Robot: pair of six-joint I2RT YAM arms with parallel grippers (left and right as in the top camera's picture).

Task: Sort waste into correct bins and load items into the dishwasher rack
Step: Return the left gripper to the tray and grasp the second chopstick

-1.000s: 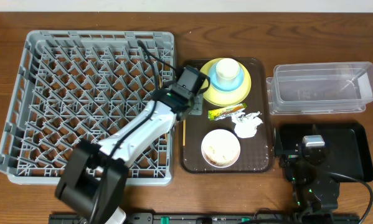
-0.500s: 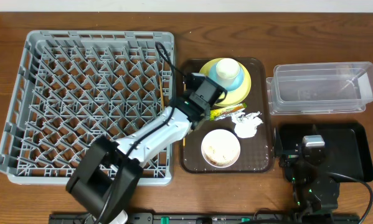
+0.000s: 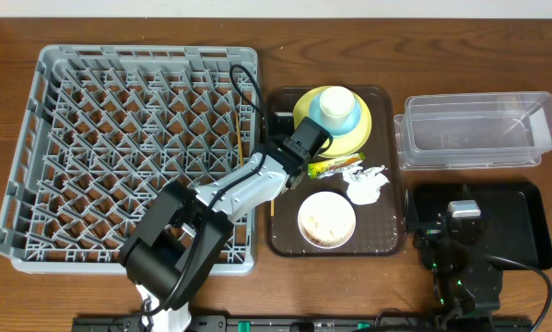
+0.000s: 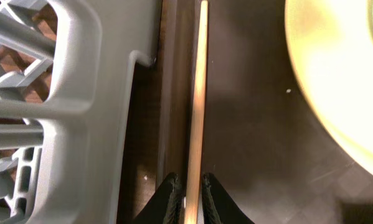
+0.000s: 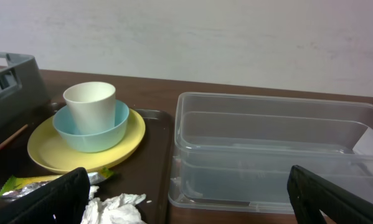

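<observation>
My left gripper (image 3: pixel 287 159) is low over the left edge of the brown serving tray (image 3: pixel 289 238). In the left wrist view its jaws (image 4: pixel 189 196) close on a thin wooden chopstick (image 4: pixel 197 106) that lies along the tray beside the grey dishwasher rack (image 4: pixel 80 93). The chopstick's free end shows in the overhead view (image 3: pixel 272 201). A second chopstick (image 3: pixel 238 138) lies in the rack (image 3: pixel 73 138) near its right edge. The yellow plate (image 3: pixel 360 140) carries a light blue bowl (image 3: pixel 348 121) with a white cup (image 5: pixel 89 99) in it. My right gripper (image 5: pixel 189 199) is wide open and empty over the black tray (image 3: pixel 520 231).
On the serving tray lie the yellow-green wrapper (image 3: pixel 335 167), the crumpled napkin (image 3: pixel 366 183) and a white bowl (image 3: pixel 326 219) with beige food scraps. The clear tub (image 3: pixel 474 129) stands at the back right, behind the black tray.
My left gripper has come down around the chopstick. The right arm has not moved.
</observation>
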